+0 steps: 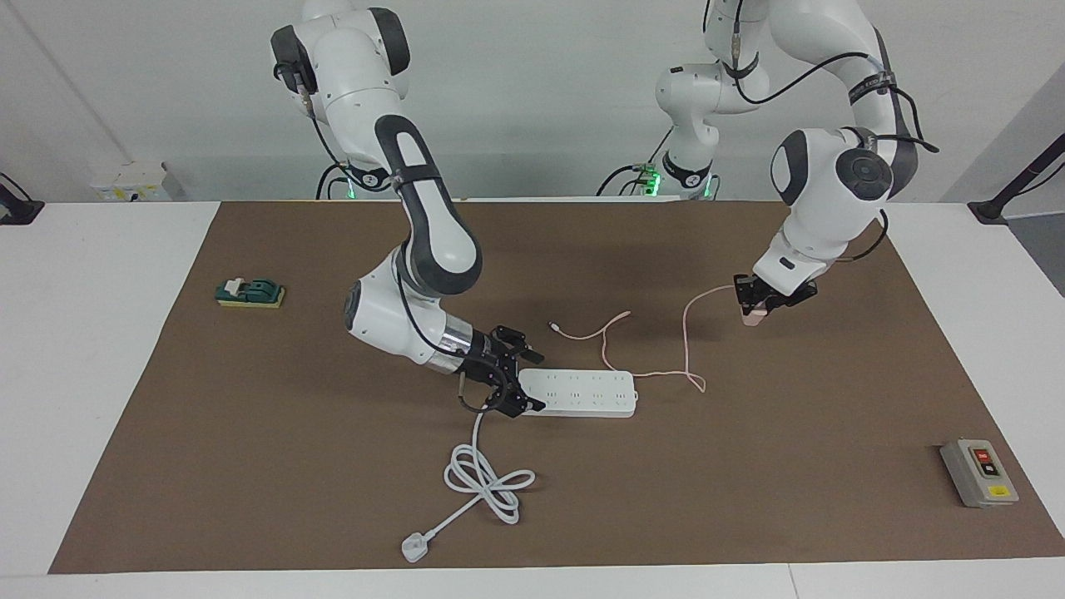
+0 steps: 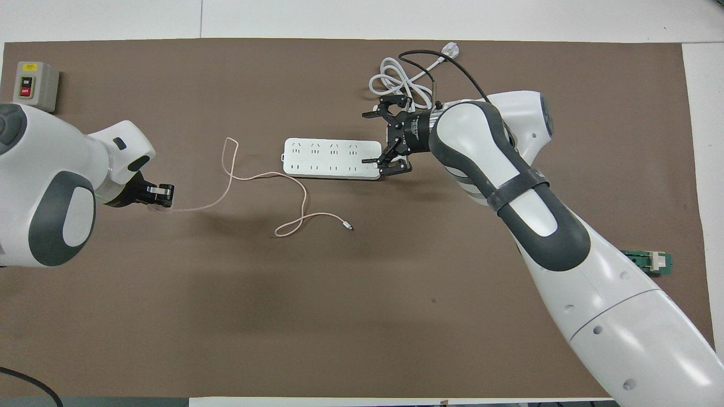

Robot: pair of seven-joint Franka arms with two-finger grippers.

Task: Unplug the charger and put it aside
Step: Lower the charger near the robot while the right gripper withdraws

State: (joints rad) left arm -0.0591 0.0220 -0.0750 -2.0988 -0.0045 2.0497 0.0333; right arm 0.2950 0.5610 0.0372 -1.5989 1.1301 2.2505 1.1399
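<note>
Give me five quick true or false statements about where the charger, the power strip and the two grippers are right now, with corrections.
1. The left gripper is shut on the charger. True.
2. The charger sits plugged into the power strip. False: it is out and held over the mat.
3. The right gripper is open at the power strip's end. True.
4. The grey switch box lies beside the power strip. False: it lies apart, toward the left arm's end.
5. The pink cable trails to the mat. True.

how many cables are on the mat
2. The charger's thin pink cable trails from the left gripper down onto the mat beside the power strip. The strip's thick white cord lies coiled farther from the robots.
</note>
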